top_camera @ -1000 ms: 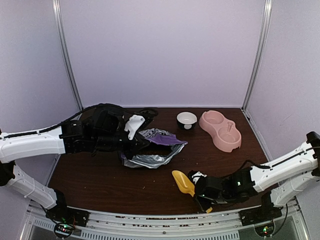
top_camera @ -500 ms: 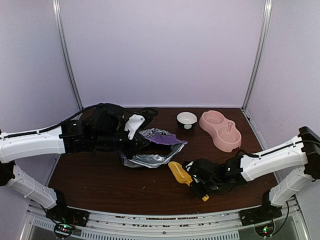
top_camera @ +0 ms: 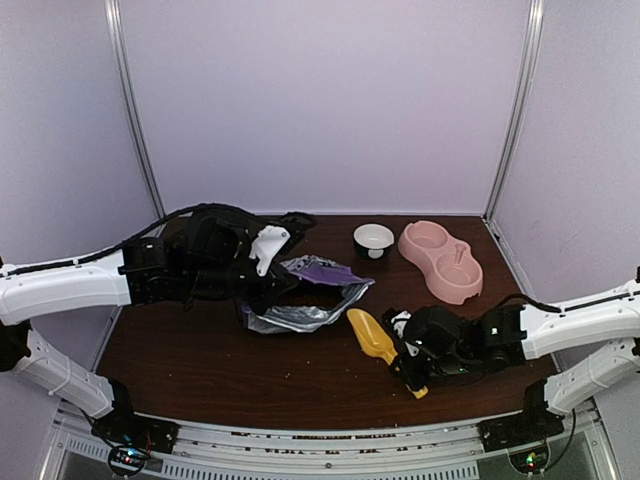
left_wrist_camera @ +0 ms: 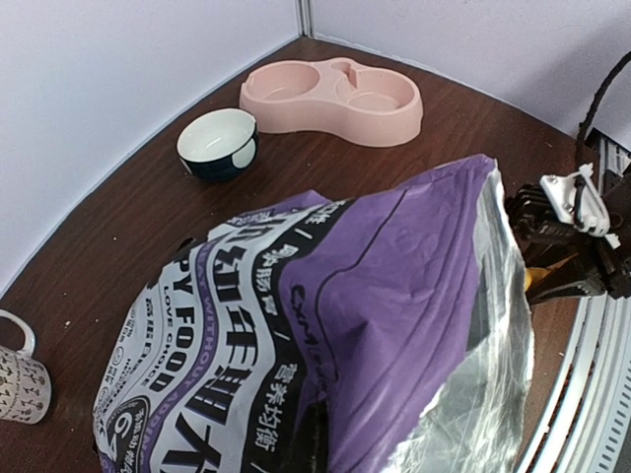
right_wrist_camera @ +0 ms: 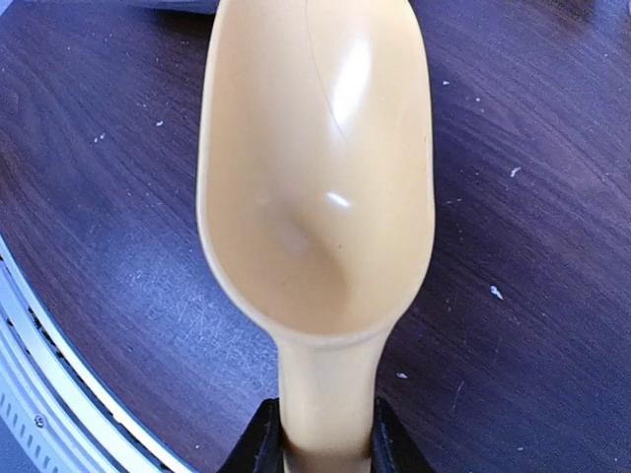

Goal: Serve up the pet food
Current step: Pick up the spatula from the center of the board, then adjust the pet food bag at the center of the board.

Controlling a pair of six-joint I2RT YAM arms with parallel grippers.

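**Desk:** Top view, pls. What's new?

**Photog:** Right pincer (top_camera: 402,366) has swung the yellow scoop (top_camera: 371,337) away from the worktop's (top_camera: 190,360) near edge and toward the puppy-food bag (top_camera: 312,300), then eased back a touch to the right. Scoop's mouth now faces the bag's opening, near but apart. Left arm & bag haven't budged. Left pincer (top_camera: 272,292) is mostly hidden by its own arm; it's closed tight, apparently on the bag's edge. Pink double bowl (top_camera: 440,262) sits far right, w/ a small bowl (top_camera: 373,238) just beside it.

**Desk:** Left wrist?

**Photog:** Bag fills the frame, foil mouth held open toward the right arm. No kibble visible in any view, so presumably it's all inside the bag.

**Desk:** Right wrist?

**Photog:** Scoop's empty. Handle is pinched between both fingers (right_wrist_camera: 258,443), a narrow grip.

**Desk:** Meaning?

**Photog:** Scoop's lined up, imo. Dipping into the bag hasn't begun, and nothing's in the pink bowl yet.
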